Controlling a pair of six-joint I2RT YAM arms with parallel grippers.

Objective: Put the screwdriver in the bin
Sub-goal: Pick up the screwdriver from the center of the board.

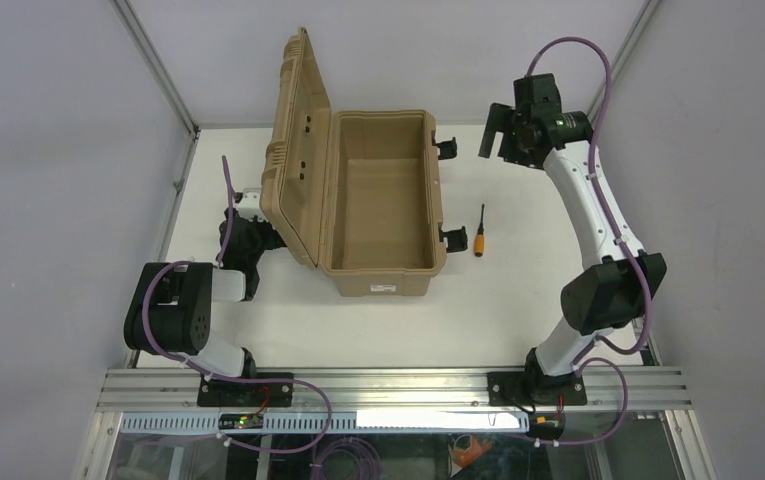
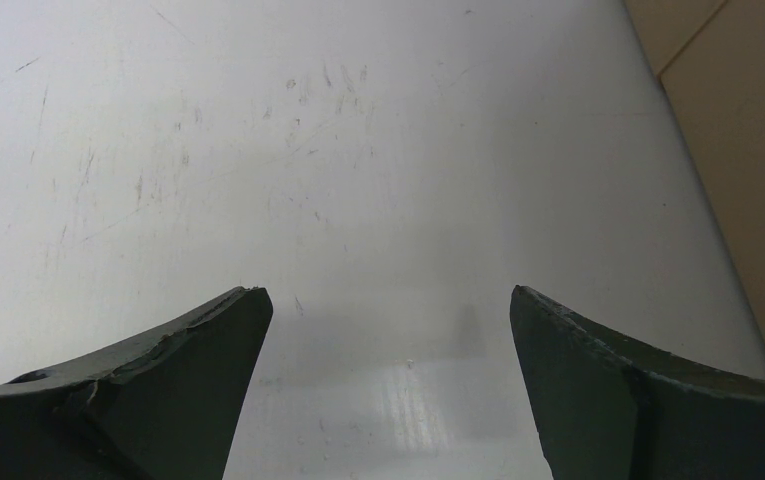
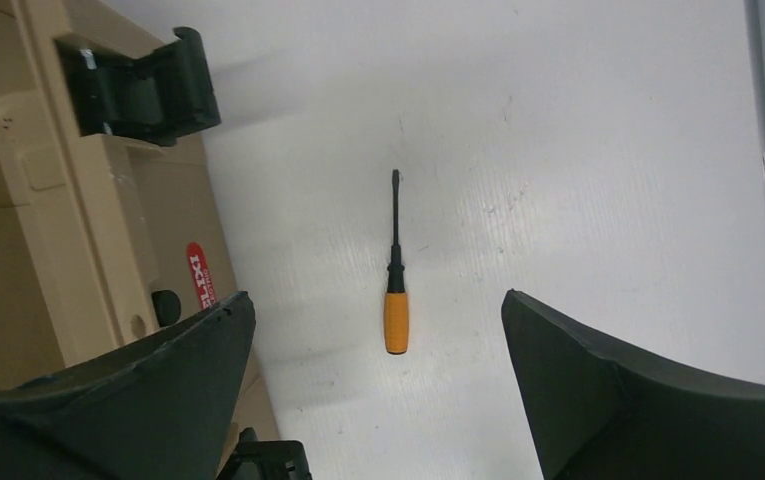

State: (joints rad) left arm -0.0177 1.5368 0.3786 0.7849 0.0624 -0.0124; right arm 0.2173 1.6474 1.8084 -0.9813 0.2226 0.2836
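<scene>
Right of the bin (image 1: 383, 283), on bare desk (image 1: 538, 300): screwdriver (image 1: 479, 238), flat, orange handle toward the near edge, thin black shaft pointing away. Near the bin's front-right latch (image 1: 455, 238), yet apart from it. Not grasped, not in the bin. Lid (image 1: 298, 150) swung up on the left, leaving the mouth open to a drop from above.

Judged as the reach before pickup, nothing of the carry begun. Falls to the right arm, being the nearer. Right gripper (image 3: 378, 300) high over the far right of the desk, looking down. In its wrist view, screwdriver between the two fingers (image 3: 158, 380), close to the middle, long axis running across the closing line, so squared for a pinch. Spread wide, released, holding nothing, touching nothing, well above the desk.

Calls next for a straight descent, keeping the handle centred, until the fingertips flank it just off the desk. Then a close on the orange handle rather than the thin shaft, which seems likely to slip or roll. After that: lift, swing left over the bin's right rim, clear of the latch, let go inside.

Left gripper (image 2: 390, 295) low over scuffed bare desk beside the lid's outer face, likewise spread open, nothing between its fingers, touching nothing visible. Seemingly no part in this step.
</scene>
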